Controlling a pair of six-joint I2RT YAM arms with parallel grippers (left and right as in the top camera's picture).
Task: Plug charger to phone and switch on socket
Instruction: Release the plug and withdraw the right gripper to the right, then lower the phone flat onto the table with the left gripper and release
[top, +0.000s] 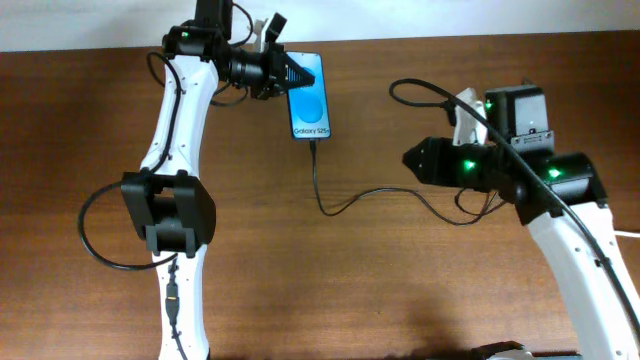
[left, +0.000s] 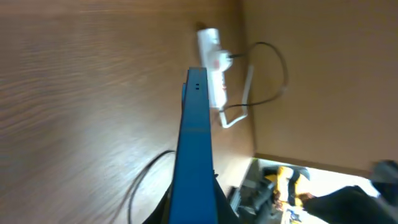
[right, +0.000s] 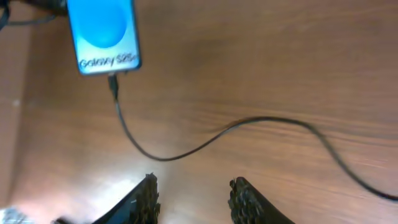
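Brown tabletop (top: 400, 290), charger (top: 360, 197) snaking from phone (top: 308, 100), right arm (top: 560, 200) overlapping socket (left: 213, 62).

Even, fairly bright light falls from above. The table (top: 400, 290) carries a pale sheen in the right wrist view. Both wrist views look soft, perhaps from motion blur, and lettering on the phone (right: 102, 37) smears slightly.

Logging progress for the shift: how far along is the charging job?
Looks done: the charger plug meets the bottom edge of the phone and appears seated. In hand: the left gripper is shut on the phone's side edge, and the right gripper is open and empty above the cable. Left: switching on the socket; its switch position is not readable here.
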